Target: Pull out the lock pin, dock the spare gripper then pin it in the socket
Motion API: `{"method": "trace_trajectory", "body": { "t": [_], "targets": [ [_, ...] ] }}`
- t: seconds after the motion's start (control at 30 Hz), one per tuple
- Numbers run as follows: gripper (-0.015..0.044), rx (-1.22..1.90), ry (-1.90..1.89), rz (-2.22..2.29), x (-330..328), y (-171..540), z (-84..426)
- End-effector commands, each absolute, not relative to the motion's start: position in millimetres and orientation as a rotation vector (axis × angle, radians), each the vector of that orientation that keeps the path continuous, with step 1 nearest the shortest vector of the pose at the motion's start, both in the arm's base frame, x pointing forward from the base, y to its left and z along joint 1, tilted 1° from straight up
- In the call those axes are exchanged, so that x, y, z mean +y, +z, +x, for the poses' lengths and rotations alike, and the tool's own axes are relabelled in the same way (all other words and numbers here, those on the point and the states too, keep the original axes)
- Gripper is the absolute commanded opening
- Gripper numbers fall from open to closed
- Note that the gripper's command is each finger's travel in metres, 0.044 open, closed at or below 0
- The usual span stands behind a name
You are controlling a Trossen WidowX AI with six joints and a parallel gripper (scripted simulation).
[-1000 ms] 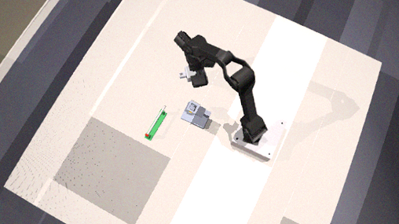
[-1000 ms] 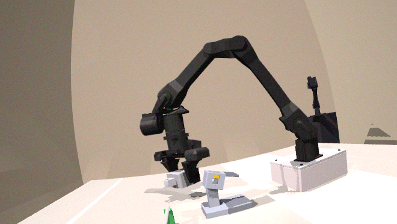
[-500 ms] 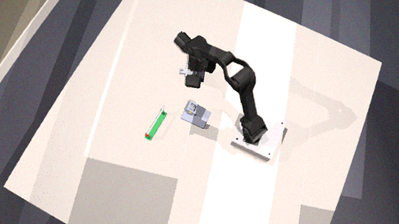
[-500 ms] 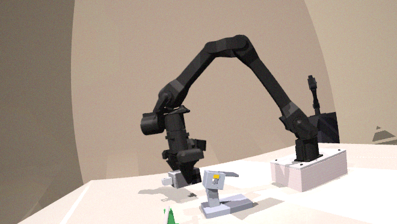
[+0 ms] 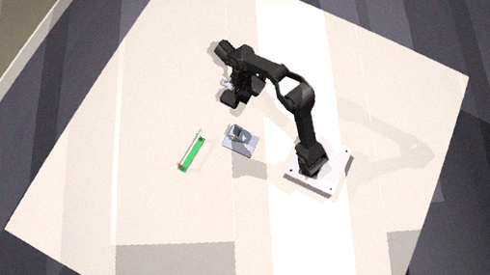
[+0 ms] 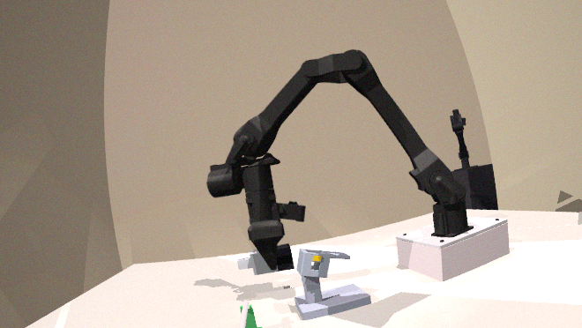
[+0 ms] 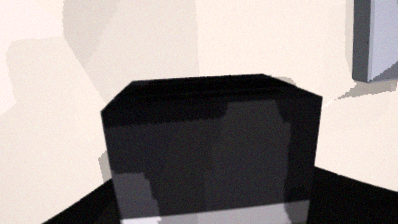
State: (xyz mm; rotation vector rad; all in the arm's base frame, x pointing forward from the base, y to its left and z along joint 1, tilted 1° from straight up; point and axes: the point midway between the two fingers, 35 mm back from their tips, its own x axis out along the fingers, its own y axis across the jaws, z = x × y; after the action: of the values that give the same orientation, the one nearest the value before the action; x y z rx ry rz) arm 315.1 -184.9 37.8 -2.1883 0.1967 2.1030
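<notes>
The gripper [image 6: 271, 261] [image 7: 214, 200] points down, shut on the spare gripper [image 6: 261, 264] [image 5: 226, 84] [image 7: 205, 160], a light grey body with a black block. It holds it above the table, left of the mount in the exterior view. The grey mount [image 5: 247, 147] [image 6: 346, 298] [image 7: 386, 37] stands on its base. Its raised socket [image 6: 304, 263] has a yellow mark and holds no spare gripper. The pin [image 5: 190, 147] [image 6: 244, 316], a thin pale rod, lies along the green holder [image 5: 194, 154] [image 6: 251, 319]. The fingertips are hidden in the top view.
The arm's white base block [image 5: 339, 169] [image 6: 476, 251] stands right of the mount. The green holder has a red end [image 5: 180, 165] and lies left of the mount in the top view. A dark pedestal [image 6: 481, 187] with a small arm stands in the background of the exterior view.
</notes>
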Motion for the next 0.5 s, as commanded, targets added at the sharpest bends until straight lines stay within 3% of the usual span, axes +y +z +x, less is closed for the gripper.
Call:
{"method": "trace_trajectory", "body": {
  "t": [0.0,0.47],
  "targets": [
    [0.0000,0.281,2.053,-2.149,-184.6,39.2,315.2],
    [0.0000,0.495,1.913,-2.009,-182.9,36.9,313.7]
  ]
}}
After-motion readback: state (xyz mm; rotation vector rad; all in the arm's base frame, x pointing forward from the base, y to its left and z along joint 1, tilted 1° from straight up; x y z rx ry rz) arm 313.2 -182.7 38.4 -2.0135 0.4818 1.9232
